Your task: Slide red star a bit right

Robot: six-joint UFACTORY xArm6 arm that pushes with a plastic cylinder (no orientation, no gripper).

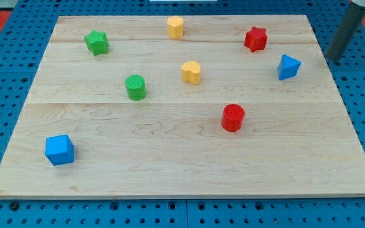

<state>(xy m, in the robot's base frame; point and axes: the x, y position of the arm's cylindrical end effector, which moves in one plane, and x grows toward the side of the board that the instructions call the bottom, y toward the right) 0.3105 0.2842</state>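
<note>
The red star (255,38) lies near the view's top right of the wooden board (182,164). My tip (332,59) is at the view's far right, just off the board's right edge, well to the right of the red star and a little lower. The blue triangular block (288,66) lies between the tip and the star, lower than the star. The tip touches no block.
A yellow hexagonal block (175,27) sits at the top centre, a green star (96,42) at the top left, a yellow heart (191,72) and green cylinder (135,87) mid-board, a red cylinder (232,118) lower right, a blue cube (59,150) bottom left.
</note>
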